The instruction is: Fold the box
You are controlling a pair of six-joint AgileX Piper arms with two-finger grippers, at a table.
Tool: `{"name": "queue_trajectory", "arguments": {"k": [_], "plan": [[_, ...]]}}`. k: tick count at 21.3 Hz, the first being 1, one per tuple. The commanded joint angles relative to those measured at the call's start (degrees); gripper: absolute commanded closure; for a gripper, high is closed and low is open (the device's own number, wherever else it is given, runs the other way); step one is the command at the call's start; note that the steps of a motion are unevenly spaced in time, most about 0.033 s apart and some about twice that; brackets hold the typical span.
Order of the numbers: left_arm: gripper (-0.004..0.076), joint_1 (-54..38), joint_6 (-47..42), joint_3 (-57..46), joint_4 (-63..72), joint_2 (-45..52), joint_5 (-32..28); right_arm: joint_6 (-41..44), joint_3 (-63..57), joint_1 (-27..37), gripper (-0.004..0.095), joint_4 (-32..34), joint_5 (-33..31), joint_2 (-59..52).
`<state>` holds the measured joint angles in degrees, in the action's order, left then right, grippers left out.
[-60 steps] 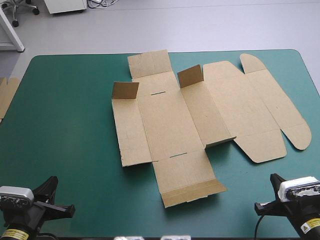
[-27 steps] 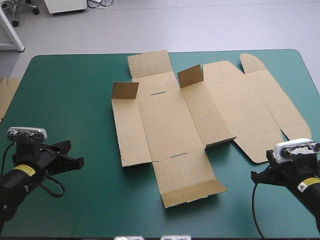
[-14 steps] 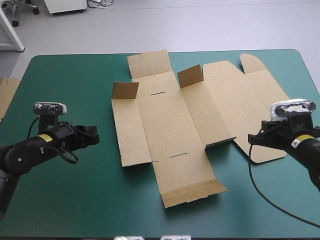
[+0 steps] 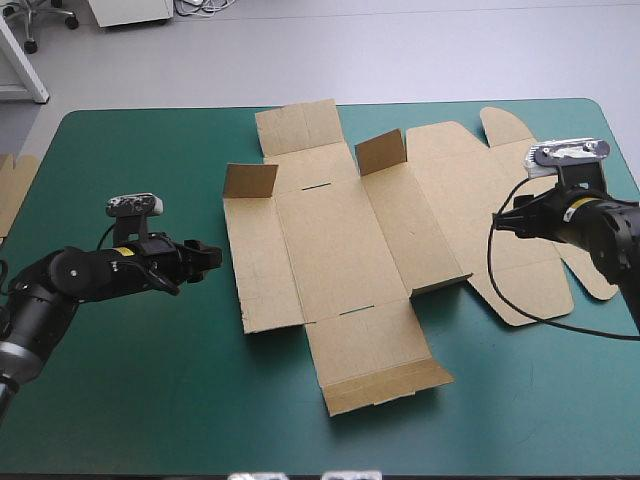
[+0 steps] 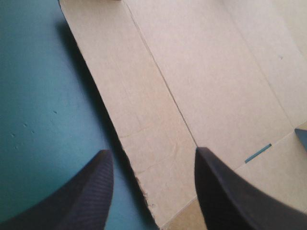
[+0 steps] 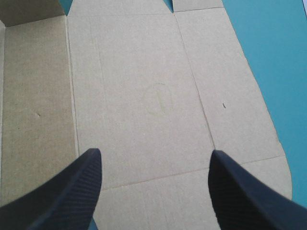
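The brown box (image 4: 380, 240) lies spread out flat in the middle of the teal-green table, with two small flaps (image 4: 250, 180) (image 4: 381, 152) standing up near its far side. My left gripper (image 4: 208, 255) is open just off the box's left edge; in the left wrist view its black fingers (image 5: 86, 196) straddle that edge of the box (image 5: 201, 91). My right gripper (image 4: 500, 222) is open above the box's right lid panel; the right wrist view shows that box panel (image 6: 144, 96) ahead between its spread fingers (image 6: 240, 191).
An edge of more brown board (image 4: 12, 190) shows at the table's left edge. Bare teal-green cover (image 4: 130, 380) stretches along the near side and left of the box.
Both arms have come up from the table's near corners. The left gripper has travelled right to the box's left edge, the right one up and over the lid panel. The box has not moved.
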<state>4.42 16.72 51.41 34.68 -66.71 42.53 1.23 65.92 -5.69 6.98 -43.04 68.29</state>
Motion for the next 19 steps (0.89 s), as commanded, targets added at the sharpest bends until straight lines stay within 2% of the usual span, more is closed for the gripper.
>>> {"name": "queue_trajectory", "arguments": {"k": [1,3,7,10,13,15,19], "plan": [[0.0301,0.3,0.0,2.0,3.5,-2.6,0.1,-0.2,3.5,0.5,0.03,-1.7,2.6,0.1],[0.0274,0.2,0.0,2.0,4.0,-4.8,-0.7,-0.5,3.5,0.5,0.03,-3.7,2.5,0.3],[0.0272,0.2,0.7,2.0,6.0,-8.3,-0.4,-2.4,3.5,0.5,0.03,-7.0,0.4,0.8],[0.0272,0.2,7.6,2.0,14.5,-8.6,0.4,-5.4,3.5,0.5,0.03,-11.7,-1.6,0.8],[0.0272,0.2,7.3,1.6,11.7,-11.3,2.1,-6.3,3.5,0.5,0.03,-13.3,-2.5,1.5],[0.0272,-1.2,6.2,0.0,9.8,-11.8,0.6,-6.7,3.5,0.5,0.03,-14.0,-3.6,1.4],[0.0272,-5.4,12.1,-2.9,17.8,-12.7,0.2,-7.6,3.5,0.5,0.03,-15.6,-3.3,1.4]]}}
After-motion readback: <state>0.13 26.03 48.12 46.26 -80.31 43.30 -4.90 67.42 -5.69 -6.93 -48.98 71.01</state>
